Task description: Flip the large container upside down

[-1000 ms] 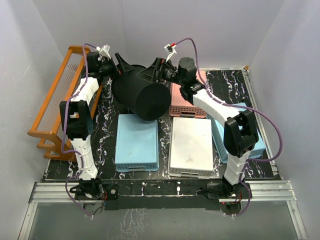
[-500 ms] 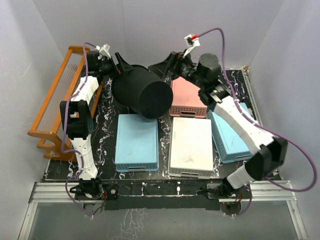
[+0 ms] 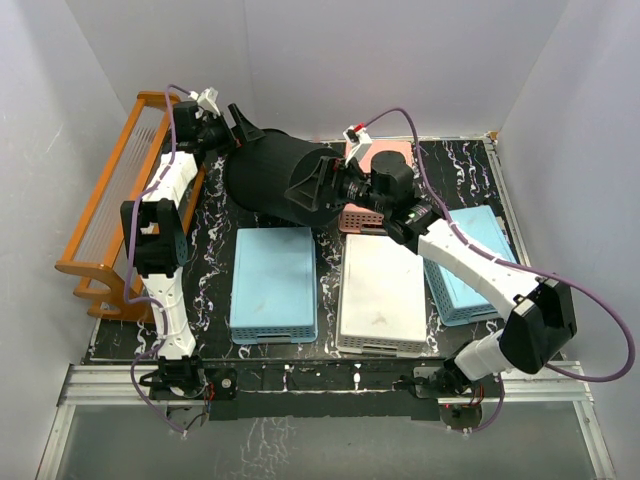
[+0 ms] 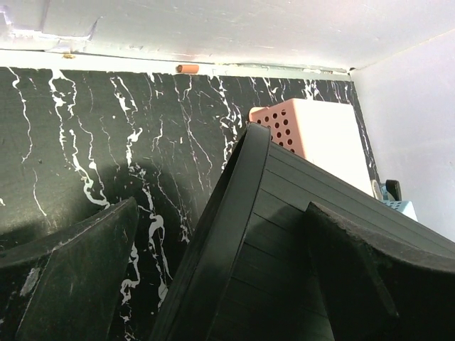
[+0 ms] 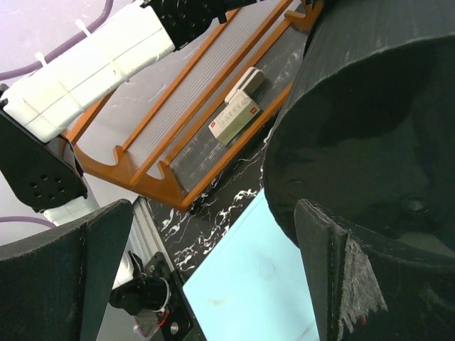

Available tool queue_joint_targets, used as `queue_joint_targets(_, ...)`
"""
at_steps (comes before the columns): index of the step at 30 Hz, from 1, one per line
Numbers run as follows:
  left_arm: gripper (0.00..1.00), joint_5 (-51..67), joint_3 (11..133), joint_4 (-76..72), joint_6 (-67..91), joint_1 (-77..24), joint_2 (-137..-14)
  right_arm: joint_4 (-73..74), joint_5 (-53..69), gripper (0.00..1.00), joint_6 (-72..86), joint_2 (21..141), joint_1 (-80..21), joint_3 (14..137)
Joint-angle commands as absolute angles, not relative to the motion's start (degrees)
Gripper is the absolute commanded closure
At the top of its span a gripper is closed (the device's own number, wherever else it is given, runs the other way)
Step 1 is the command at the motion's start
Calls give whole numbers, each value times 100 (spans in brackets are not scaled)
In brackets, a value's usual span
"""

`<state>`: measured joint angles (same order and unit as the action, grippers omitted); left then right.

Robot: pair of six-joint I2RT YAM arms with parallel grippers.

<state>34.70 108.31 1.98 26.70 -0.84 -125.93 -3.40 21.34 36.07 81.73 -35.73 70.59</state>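
Observation:
The large container (image 3: 262, 172), a black ribbed bin, lies tipped on its side at the back middle of the table, base towards the front right. My left gripper (image 3: 235, 128) stands open at its back end. In the left wrist view the bin's rim (image 4: 234, 206) runs up between the spread fingers (image 4: 71, 277), untouched by them. My right gripper (image 3: 308, 186) is open in front of the bin's base (image 5: 370, 135); one of its fingers (image 5: 348, 284) sits just beside the base, the other is well apart.
An upturned blue basket (image 3: 273, 283) and a white one (image 3: 380, 292) lie in front of the bin. A pink basket (image 3: 392, 156) is behind my right arm, a light blue one (image 3: 470, 270) under it. An orange rack (image 3: 120, 200) holding a small box (image 5: 234, 114) lines the left edge.
My right arm has swung up from behind the bin, round and down to its front, where it now faces the base. The left arm has hardly moved, and the bin's base end has swung a little towards the back right.

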Motion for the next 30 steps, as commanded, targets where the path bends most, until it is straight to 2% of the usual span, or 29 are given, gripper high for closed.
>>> queue_joint_targets(1,1,3114,10494,1600,2019,-141,-13063,-783,2137,2,3606,8148,-3638,7369)
queue_joint_targets(11,1,2923,10293,1699,1820,-141,-12998,-706,2249,2,3478,9229,-3633,8367)
queue_joint_targets(21,1,2832,10221,1515,1946,-141,-13040,-11,2154,2,3098,10147,-3630,9597)
queue_joint_targets(30,1,2857,10975,1701,2018,-141,-12829,455,1878,2,2768,10279,-3621,10008)
